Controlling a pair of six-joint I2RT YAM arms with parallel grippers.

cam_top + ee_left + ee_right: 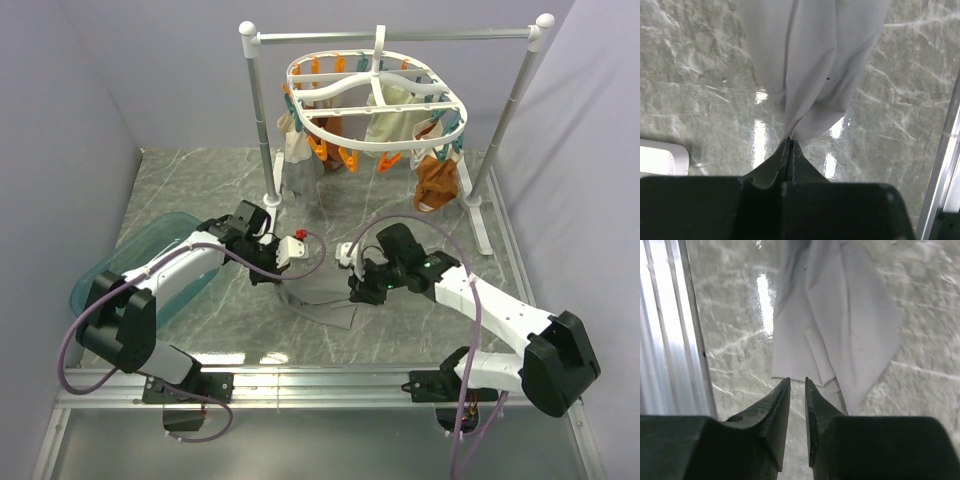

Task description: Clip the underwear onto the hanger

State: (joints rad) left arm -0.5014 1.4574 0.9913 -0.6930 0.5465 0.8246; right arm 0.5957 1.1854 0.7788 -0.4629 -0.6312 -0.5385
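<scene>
Nearest me, seen from above, the two arm bases (185, 385) are sitting at the front edge of the table (200, 180), and both arms are reaching in toward the middle. The left gripper (284, 270) is clenching one end of the underwear (322, 300), which is lying as a rumpled grey piece on the table between the two grippers, low down and well apart from the hanger (375, 100). The right gripper (354, 290) is hovering just at the garment's right edge. At the back the hanger is hanging from the white rail stand (400, 37), with orange and teal pegs (350, 160) dangling and a brown-orange garment (437, 182) and a cream cloth (395, 120) hanging under it. A teal tub (150, 255) is resting at the left. Along the left wrist, the left gripper (790, 142) is pressing its jaws tight together on a fold of the underwear (810, 60), which is spreading away from the tips over the marbled table. Along the right wrist, the right gripper (797, 382) is holding its jaws a narrow slit apart, with nothing that I can see between them. The underwear (840, 330) is lying just beyond the tips, and an aluminium rail (665, 330) is running along the left.
</scene>
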